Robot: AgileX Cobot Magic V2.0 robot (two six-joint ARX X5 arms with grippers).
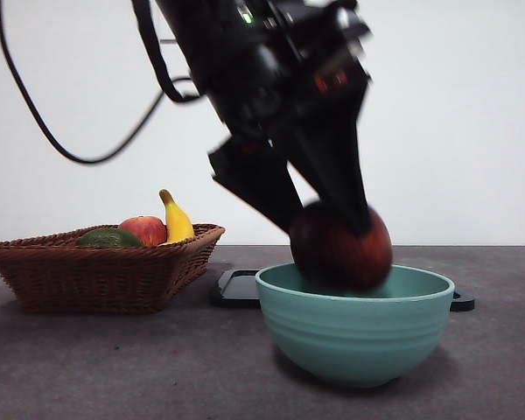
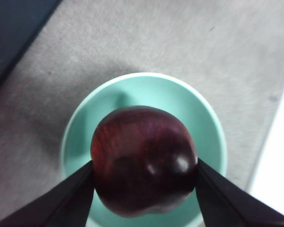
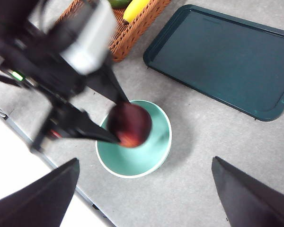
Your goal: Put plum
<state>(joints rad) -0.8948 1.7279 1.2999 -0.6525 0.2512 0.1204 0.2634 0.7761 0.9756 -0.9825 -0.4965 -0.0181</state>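
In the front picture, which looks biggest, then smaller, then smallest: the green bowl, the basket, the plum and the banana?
1. The basket and the bowl look about alike; the bowl stands nearer the camera, so I won't rank them.
2. The plum, held in the left gripper.
3. The banana, partly hidden.

bowl before tray; basket left, holding banana.

A teal bowl is sitting on the grey worktop, a dark tray is lying behind it, and a wicker basket is holding an apple, a banana and a green fruit.
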